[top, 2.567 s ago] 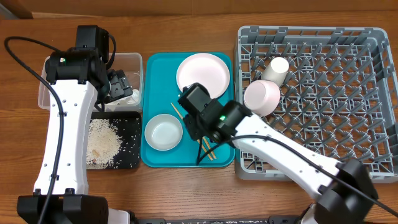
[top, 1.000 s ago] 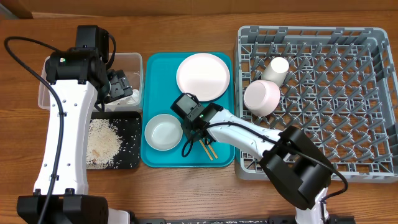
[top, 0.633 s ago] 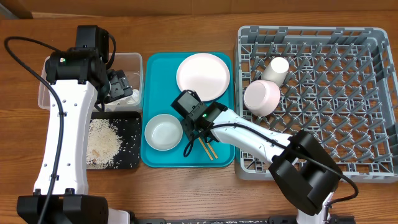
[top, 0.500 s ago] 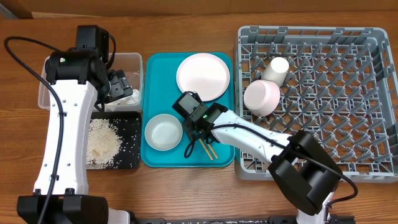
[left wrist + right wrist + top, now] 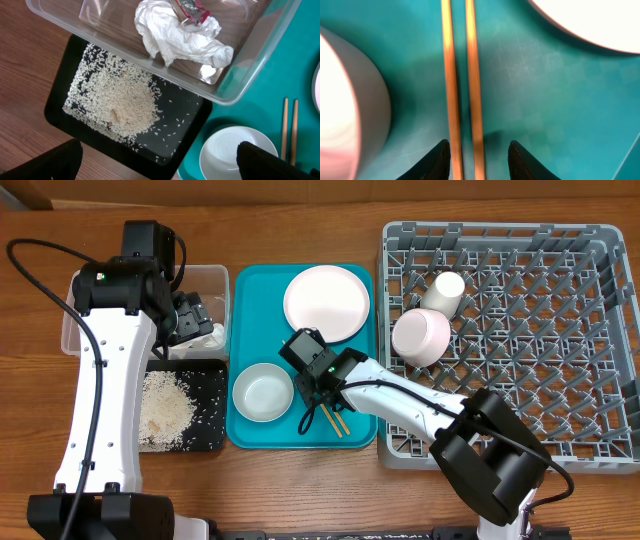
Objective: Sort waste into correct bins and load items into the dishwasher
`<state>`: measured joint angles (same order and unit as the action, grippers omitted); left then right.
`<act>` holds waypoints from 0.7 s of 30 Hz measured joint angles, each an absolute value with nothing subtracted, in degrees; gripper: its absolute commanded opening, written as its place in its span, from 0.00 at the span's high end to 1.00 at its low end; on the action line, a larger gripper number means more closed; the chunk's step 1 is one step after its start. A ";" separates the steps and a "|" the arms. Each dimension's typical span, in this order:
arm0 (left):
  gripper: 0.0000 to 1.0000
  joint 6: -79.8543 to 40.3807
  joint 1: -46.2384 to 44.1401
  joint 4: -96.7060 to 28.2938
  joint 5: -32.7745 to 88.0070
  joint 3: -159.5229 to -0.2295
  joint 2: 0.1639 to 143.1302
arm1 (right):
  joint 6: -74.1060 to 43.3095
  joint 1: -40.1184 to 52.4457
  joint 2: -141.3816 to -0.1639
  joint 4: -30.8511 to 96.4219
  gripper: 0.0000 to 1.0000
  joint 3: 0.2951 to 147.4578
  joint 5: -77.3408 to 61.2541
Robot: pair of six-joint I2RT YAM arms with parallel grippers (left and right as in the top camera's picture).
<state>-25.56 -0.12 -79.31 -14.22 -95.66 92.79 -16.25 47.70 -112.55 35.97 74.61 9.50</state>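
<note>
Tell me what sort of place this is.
Probably a lab mock-up of a dish-clearing station: a wooden table with a grey dish rack, a teal tray holding a plate, and a clear tub holding a napkin.

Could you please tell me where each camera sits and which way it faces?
Overhead: above the table, facing straight down; teal tray, dish rack, left arm, right arm.
Left wrist: over the clear tub, facing down at napkin and rice; left gripper, open, at bottom corners.
Right wrist: low over the tray, facing down at chopsticks between right gripper tips.
Shared: chopsticks and white bowl, all three.
</note>
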 measured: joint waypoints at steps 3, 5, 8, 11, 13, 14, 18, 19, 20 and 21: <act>0.00 -25.56 -0.12 -79.29 -14.22 -95.66 92.79 | -16.23 47.70 -112.55 34.50 0.60 72.62 9.65; 0.00 -25.56 -0.12 -79.31 -14.22 -95.66 92.79 | -16.25 47.70 -112.55 34.15 0.60 72.10 9.67; 0.00 -25.56 -0.12 -79.29 -14.22 -95.66 92.79 | -16.25 47.70 -112.49 33.95 0.60 72.01 9.69; 0.00 -25.58 -0.12 -79.29 -14.22 -95.66 92.79 | -16.25 47.70 -112.44 33.65 0.60 71.90 9.82; 0.00 -25.56 -0.12 -79.29 -14.22 -95.66 92.79 | -16.23 47.70 -112.44 33.41 0.60 71.79 9.87; 0.00 -25.58 -0.12 -79.29 -14.22 -95.66 92.79 | -16.23 47.70 -112.44 33.28 0.60 71.70 9.87; 0.00 -25.58 -0.12 -79.31 -14.22 -95.66 92.79 | -16.25 47.70 -112.14 32.56 0.60 71.05 9.93; 0.00 -25.56 -0.12 -79.29 -14.22 -95.66 92.79 | -16.25 47.70 -112.01 32.29 0.60 70.83 10.02; 0.00 -25.56 -0.12 -79.29 -14.22 -95.66 92.79 | -16.27 47.70 -111.92 32.12 0.60 70.61 10.09; 0.00 -25.56 -0.12 -79.31 -14.22 -95.66 92.79 | -16.27 47.70 -111.85 31.90 0.60 70.43 10.09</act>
<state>-25.56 -0.12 -79.31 -14.22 -95.66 92.79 -16.27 47.70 -111.85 31.90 70.43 10.09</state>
